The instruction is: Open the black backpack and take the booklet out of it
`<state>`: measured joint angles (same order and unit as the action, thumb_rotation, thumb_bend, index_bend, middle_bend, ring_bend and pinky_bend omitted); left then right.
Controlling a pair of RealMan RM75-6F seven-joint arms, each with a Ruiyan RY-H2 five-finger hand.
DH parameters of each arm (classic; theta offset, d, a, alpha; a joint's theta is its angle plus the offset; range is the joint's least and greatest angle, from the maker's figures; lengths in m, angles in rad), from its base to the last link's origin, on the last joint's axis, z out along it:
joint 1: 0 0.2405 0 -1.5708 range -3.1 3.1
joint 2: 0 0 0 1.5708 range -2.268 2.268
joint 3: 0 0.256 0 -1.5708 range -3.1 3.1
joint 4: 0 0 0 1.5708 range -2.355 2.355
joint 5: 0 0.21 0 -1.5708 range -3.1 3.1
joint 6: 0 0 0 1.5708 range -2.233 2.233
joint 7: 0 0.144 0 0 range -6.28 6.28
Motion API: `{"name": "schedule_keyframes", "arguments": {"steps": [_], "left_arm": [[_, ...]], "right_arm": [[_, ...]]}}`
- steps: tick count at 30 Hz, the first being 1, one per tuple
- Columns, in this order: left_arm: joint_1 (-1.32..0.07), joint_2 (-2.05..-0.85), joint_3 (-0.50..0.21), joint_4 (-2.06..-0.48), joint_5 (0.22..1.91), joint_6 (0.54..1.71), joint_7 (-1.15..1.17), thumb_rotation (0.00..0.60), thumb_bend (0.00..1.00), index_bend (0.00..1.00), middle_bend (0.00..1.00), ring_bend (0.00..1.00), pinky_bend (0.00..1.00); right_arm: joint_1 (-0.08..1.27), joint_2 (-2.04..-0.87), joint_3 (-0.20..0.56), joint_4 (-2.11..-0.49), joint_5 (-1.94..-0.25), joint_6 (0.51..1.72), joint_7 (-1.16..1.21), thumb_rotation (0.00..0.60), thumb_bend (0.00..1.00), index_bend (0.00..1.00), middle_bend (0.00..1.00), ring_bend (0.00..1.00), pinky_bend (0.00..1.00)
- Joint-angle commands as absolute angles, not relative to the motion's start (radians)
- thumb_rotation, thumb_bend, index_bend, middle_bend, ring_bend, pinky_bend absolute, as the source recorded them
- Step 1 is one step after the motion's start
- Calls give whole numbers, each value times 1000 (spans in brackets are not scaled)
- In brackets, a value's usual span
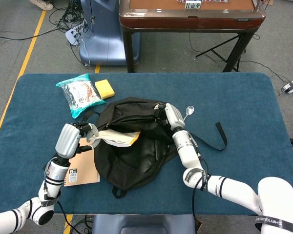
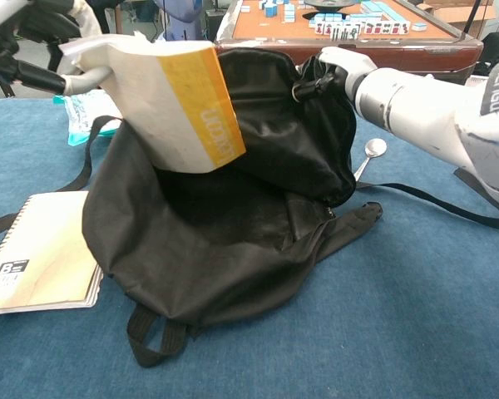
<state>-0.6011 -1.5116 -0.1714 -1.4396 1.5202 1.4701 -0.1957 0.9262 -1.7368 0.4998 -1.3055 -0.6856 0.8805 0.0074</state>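
The black backpack [image 1: 132,141] [image 2: 233,208] lies open in the middle of the blue table. My left hand [image 1: 74,134] [image 2: 41,33] grips a white booklet with a yellow band [image 1: 116,138] [image 2: 170,104] and holds it in the air above the bag's left side, clear of the opening. At the bag's far right, my right hand [image 1: 167,113] [image 2: 337,65] holds the upper rim of the backpack up, keeping the mouth open.
A spiral notebook [image 1: 80,168] [image 2: 33,262] lies flat left of the bag. A spoon [image 1: 188,111] [image 2: 368,151] rests to its right, among loose straps [image 1: 219,136]. A teal snack packet [image 1: 79,93] and a yellow sponge [image 1: 104,88] sit at the back left.
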Motion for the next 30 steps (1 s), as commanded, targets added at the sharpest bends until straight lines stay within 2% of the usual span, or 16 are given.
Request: {"name": "schedule_keyframes", "arguments": {"steps": [1, 10, 13, 14, 16, 18, 20, 25, 30], "left_arm": [[-591, -1502, -185, -1459, 1508, 1466, -220, 600, 471, 762, 800, 641, 689], [-559, -1422, -282, -1537, 1462, 1522, -259, 600, 471, 762, 800, 640, 689], [-554, -1396, -320, -1549, 1434, 1529, -261, 600, 471, 761, 800, 639, 689], [-554, -1387, -334, -1551, 1420, 1527, -260, 600, 471, 761, 800, 639, 689], [-556, -1375, -351, -1551, 1397, 1511, -255, 600, 470, 761, 800, 638, 689], [-561, -1371, -357, -1540, 1386, 1496, -245, 600, 471, 761, 800, 638, 689], [-569, -1376, -357, -1514, 1379, 1480, -221, 600, 471, 760, 799, 638, 689], [-598, -1420, -358, -1425, 1363, 1448, -175, 600, 470, 760, 799, 637, 691], [-634, -1495, -324, -1288, 1385, 1421, -98, 600, 471, 760, 799, 635, 691]], "right_arm": [[925, -1735, 490, -1307, -688, 879, -2, 600, 794, 689, 313, 185, 297], [896, -1717, 425, -1316, -733, 838, -3, 600, 772, 644, 286, 185, 297], [886, -1701, 390, -1339, -765, 810, -7, 600, 705, 583, 258, 180, 296], [883, -1687, 368, -1357, -779, 788, -15, 600, 642, 526, 232, 163, 284], [875, -1654, 330, -1398, -809, 747, -25, 600, 502, 345, 161, 107, 233], [867, -1628, 303, -1433, -845, 732, -33, 600, 370, 110, 86, 42, 171], [855, -1605, 281, -1474, -889, 730, -30, 600, 308, 21, 48, 12, 146], [816, -1550, 259, -1566, -984, 755, 5, 600, 283, 0, 16, 0, 128], [760, -1458, 256, -1667, -1068, 812, 55, 600, 282, 0, 16, 0, 128]]}}
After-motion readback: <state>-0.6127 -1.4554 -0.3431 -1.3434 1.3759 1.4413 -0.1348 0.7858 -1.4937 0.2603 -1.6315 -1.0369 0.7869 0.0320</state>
